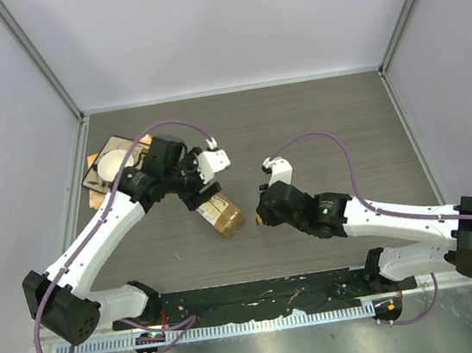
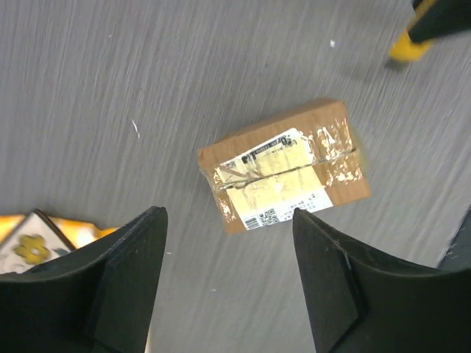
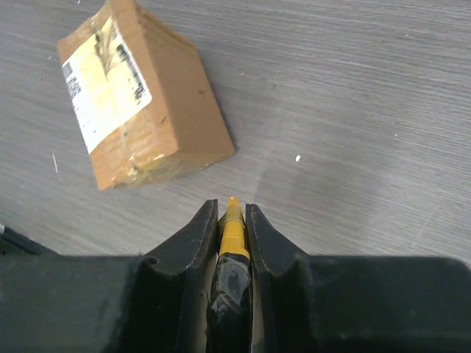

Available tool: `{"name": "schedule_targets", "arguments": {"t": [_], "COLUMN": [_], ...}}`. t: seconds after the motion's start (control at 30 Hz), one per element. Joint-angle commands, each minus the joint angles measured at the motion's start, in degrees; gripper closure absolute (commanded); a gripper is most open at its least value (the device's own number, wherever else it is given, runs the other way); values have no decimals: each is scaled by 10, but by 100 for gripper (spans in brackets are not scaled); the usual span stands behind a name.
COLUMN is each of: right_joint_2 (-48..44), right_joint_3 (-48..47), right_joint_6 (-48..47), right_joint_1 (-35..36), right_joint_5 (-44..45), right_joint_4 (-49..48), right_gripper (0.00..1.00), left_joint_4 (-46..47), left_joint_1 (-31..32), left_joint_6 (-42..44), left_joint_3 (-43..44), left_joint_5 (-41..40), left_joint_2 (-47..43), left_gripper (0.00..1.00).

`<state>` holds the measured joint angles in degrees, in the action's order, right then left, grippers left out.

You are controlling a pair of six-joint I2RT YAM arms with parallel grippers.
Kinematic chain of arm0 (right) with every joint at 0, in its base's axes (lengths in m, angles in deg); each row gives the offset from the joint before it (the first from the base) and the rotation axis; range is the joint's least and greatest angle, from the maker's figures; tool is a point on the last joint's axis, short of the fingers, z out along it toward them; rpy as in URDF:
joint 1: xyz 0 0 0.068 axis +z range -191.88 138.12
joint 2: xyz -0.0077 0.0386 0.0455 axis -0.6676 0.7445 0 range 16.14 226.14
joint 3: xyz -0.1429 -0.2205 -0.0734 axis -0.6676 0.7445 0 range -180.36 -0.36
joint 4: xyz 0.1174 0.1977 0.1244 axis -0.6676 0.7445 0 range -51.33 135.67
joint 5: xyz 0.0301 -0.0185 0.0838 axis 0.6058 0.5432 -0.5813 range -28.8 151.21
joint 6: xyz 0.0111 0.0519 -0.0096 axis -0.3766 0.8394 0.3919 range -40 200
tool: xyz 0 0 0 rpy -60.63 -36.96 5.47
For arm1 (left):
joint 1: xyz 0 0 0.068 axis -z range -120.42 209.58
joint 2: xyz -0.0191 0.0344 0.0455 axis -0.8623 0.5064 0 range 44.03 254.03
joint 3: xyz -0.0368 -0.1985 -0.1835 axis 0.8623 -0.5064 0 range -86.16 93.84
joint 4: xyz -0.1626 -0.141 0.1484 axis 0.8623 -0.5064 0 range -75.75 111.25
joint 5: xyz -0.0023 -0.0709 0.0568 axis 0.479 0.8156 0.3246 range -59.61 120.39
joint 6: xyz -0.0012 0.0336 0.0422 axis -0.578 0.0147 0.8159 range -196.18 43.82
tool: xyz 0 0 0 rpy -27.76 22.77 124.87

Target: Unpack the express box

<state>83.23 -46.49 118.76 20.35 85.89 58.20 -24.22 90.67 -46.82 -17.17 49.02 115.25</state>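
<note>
The express box (image 1: 221, 215) is a small brown cardboard parcel with a white label and tape, lying on the grey table near the middle. It shows in the left wrist view (image 2: 283, 167) and the right wrist view (image 3: 140, 92). My left gripper (image 1: 201, 191) hangs just above and left of the box, open and empty; its fingers (image 2: 132, 254) are spread wide, the box beyond their tips. My right gripper (image 1: 261, 217) is right of the box, shut on the yellow utility knife (image 3: 232, 228), whose tip points toward the box a short way off.
A patterned, dark-rimmed tray with a white bowl, on an orange cloth, lies at the back left, under the left arm; its corner shows in the left wrist view (image 2: 37, 239). Grey walls enclose the table on three sides.
</note>
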Motion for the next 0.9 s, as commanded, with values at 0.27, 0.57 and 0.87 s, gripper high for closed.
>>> {"name": "schedule_targets", "arguments": {"t": [0.27, 0.57, 0.87], "right_joint_2": [54, 49, 120], "right_joint_3": [-20, -8, -50], "right_joint_6": [18, 43, 57], "right_joint_1": [-138, -191, -192], "right_joint_5": [-103, -184, -156], "right_joint_4": [-89, -127, -182], "right_gripper": [99, 99, 99], "left_joint_4": [67, -25, -3], "left_joint_1": [69, 107, 120], "left_joint_6": [216, 231, 280], "left_joint_3": [-59, -25, -47], "left_joint_5": [-96, -25, -32], "left_joint_2": [29, 45, 44], "left_gripper": [18, 0, 0]}}
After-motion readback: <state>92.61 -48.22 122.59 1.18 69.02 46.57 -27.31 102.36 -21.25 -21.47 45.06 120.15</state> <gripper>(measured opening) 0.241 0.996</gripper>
